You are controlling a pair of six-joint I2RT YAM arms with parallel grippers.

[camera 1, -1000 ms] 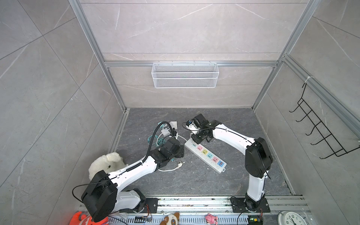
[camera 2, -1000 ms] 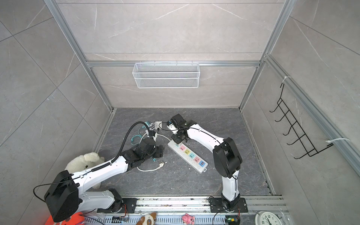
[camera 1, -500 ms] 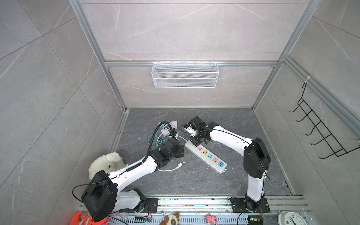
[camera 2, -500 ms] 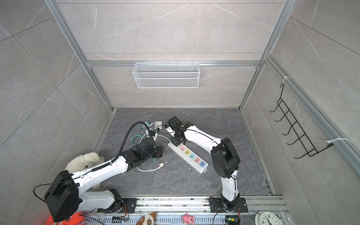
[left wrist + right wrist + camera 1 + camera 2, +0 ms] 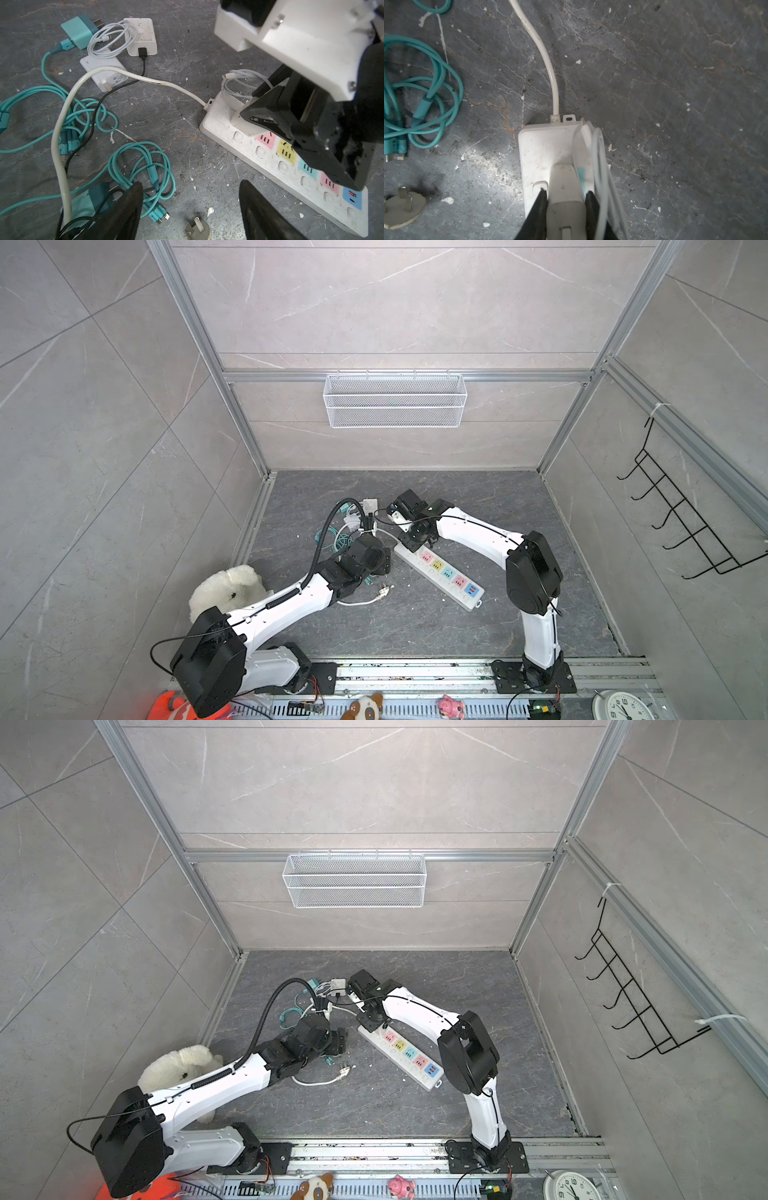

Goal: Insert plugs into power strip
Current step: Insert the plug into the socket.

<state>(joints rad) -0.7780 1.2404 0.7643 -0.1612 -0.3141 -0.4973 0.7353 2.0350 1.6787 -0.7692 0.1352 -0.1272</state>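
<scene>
The white power strip [image 5: 446, 572] [image 5: 409, 1057] lies slantwise on the grey floor. My right gripper [image 5: 566, 192] [image 5: 411, 541] is shut on a white plug [image 5: 564, 182] [image 5: 243, 121], which stands on the teal socket at the strip's cord end; its prongs are hidden. My left gripper [image 5: 190, 185] [image 5: 384, 562] hangs open and empty above the floor beside the strip. Loose on the floor beyond lie a teal plug [image 5: 80, 31] and two white plugs [image 5: 141, 35] [image 5: 106, 70]. Another teal plug [image 5: 87, 201] lies under my left finger among teal cables.
The strip's thick white cord [image 5: 62, 128] loops across the floor to its pronged plug [image 5: 198, 228] [image 5: 401, 207]. A white plush toy [image 5: 226, 587] sits by the left arm. A wire basket [image 5: 395, 400] hangs on the back wall, a hook rack [image 5: 673, 522] on the right.
My right gripper has shifted a little left and down with the white plug, onto the strip's cord end. The left arm has moved only slightly.
</scene>
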